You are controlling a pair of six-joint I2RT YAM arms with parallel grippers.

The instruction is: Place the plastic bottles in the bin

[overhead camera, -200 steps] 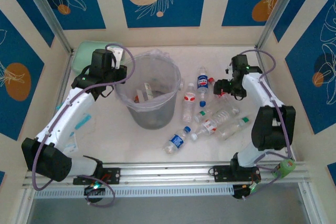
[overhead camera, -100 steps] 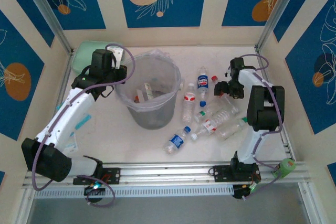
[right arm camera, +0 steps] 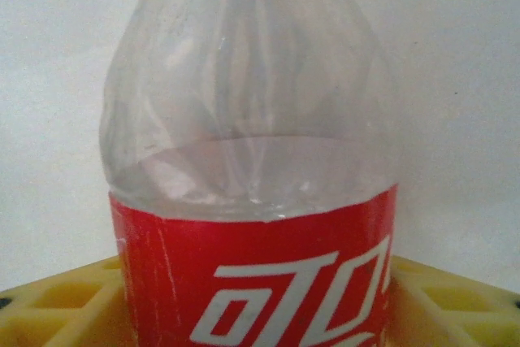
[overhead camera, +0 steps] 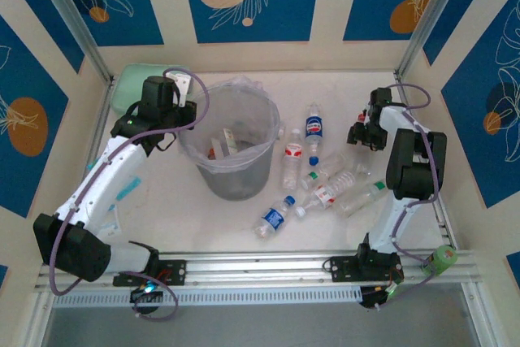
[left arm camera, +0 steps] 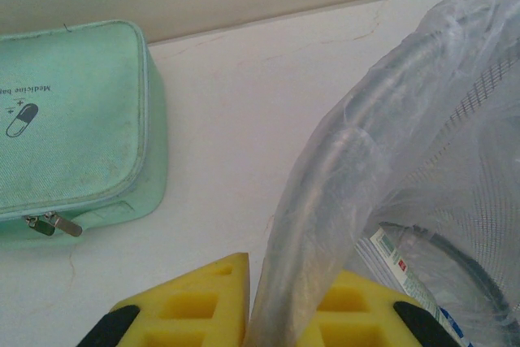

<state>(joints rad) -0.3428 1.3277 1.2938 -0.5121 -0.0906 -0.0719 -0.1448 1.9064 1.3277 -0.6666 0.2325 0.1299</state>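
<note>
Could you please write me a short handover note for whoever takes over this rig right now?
Left gripper: shut on the bin rim, apparently steadying it.
Right gripper: fingers on either side of a red-label bottle, apparently gripping it, right of the bin.
Done: a couple of binned bottles, it seems.
Left: bin the red-label bottle, then the loose bottles on the table right of the bin.

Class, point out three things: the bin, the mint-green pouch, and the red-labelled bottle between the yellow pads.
Bin (overhead camera: 236, 178): top external view, front wall.
Pouch (left arm camera: 69, 111): left wrist view, top face.
Bottle (right arm camera: 260, 282): right wrist view, red label.
</note>
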